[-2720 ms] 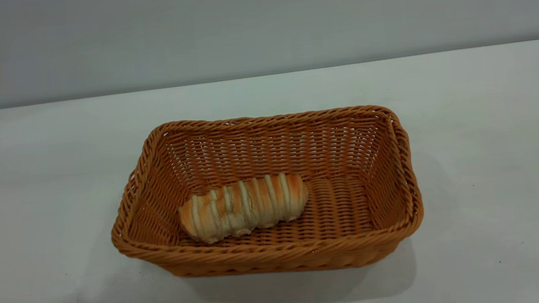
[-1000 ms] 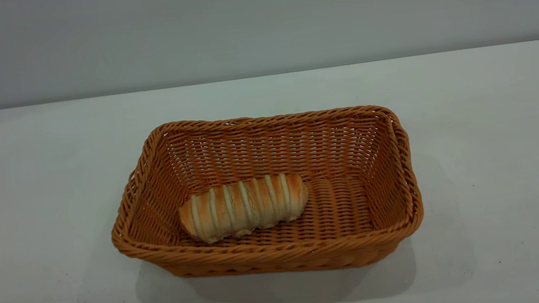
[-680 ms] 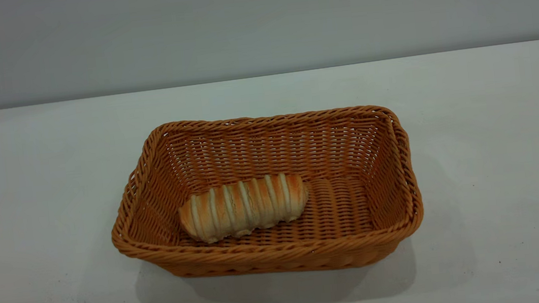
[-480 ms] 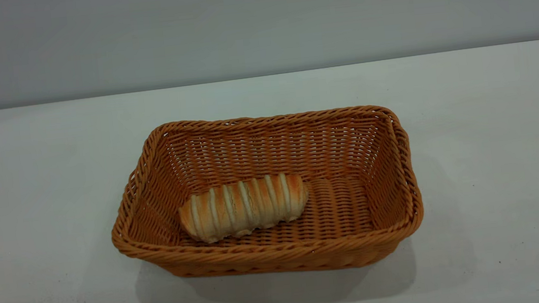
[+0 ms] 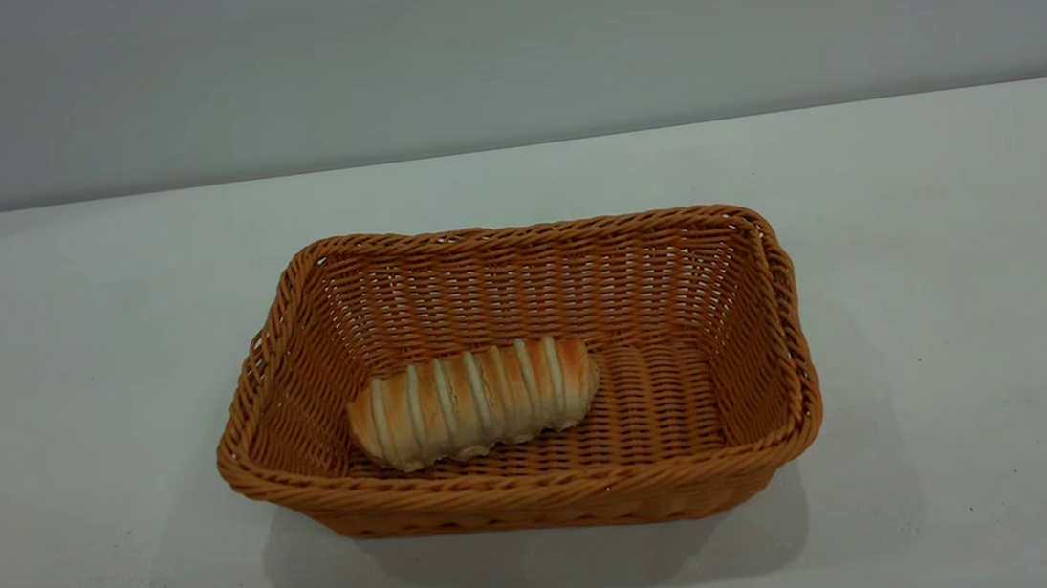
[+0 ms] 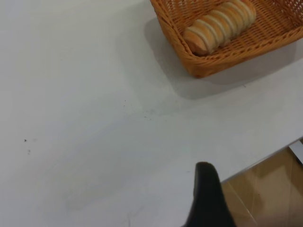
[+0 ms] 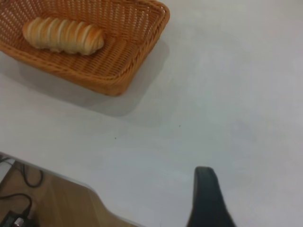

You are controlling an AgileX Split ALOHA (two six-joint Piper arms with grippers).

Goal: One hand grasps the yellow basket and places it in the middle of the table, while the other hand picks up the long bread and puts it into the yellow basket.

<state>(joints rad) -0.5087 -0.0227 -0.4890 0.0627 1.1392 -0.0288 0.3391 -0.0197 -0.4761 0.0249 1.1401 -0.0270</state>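
Inside, the long bread [image 5: 473, 402] leaves the yellow basket [image 5: 543, 499] roomy.

This looks like a plain test room or lab set-up, not a home or a kitchen. A wide white table [image 5: 965, 290] stands against a bare grey wall [image 5: 499, 37], and only one wicker basket [image 5: 524, 500] with a bread roll [image 5: 473, 402] is on it. Past the table edge, near the black finger [image 7: 208, 198], there is a wooden floor [image 7: 52, 203] with loose dark cables [image 7: 19, 189].
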